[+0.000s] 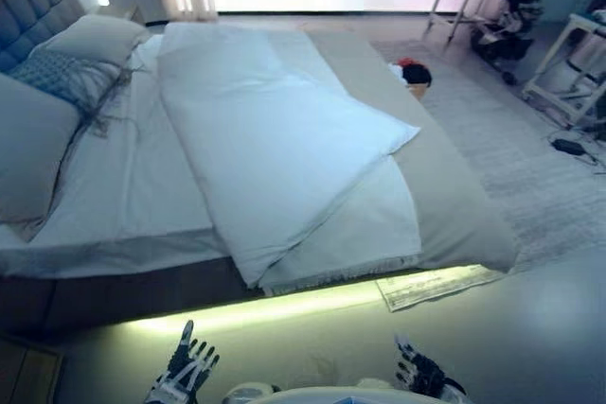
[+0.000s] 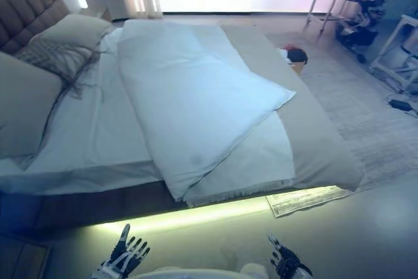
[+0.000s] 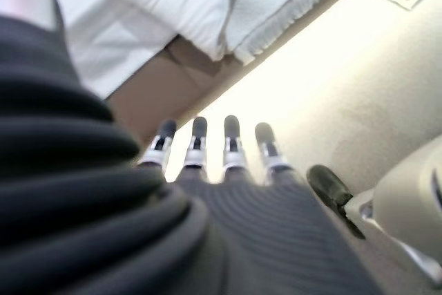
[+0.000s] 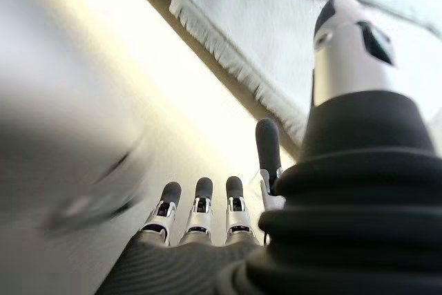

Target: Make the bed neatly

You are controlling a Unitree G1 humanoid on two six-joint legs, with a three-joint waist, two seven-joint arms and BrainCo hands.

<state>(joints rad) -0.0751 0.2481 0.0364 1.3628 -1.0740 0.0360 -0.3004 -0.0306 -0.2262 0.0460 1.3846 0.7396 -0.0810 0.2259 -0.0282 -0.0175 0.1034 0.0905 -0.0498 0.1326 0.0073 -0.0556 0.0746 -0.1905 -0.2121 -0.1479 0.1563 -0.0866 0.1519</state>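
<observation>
A bed (image 1: pixel 445 186) lies before me with a white duvet (image 1: pixel 275 130) folded back on itself diagonally, its corner pointing right. A fringed white blanket (image 1: pixel 369 229) lies under it and hangs over the near edge. Pillows (image 1: pixel 95 40) and a blue knitted cushion (image 1: pixel 62 78) sit at the left by the headboard. My left hand (image 1: pixel 187 366) is low at the near edge, fingers straight, holding nothing; its fingers (image 3: pixel 197 146) point toward the bed side. My right hand (image 1: pixel 421 373) is low too, fingers (image 4: pixel 200 202) straight and empty, below the blanket fringe (image 4: pixel 228 60).
A grey rug (image 1: pixel 530 167) lies right of the bed, with its edge showing (image 1: pixel 436 283) on the floor at the bed's near corner. White tables (image 1: pixel 568 63) and equipment stand at far right. A red and black item (image 1: pixel 412 73) sits by the bed's far side.
</observation>
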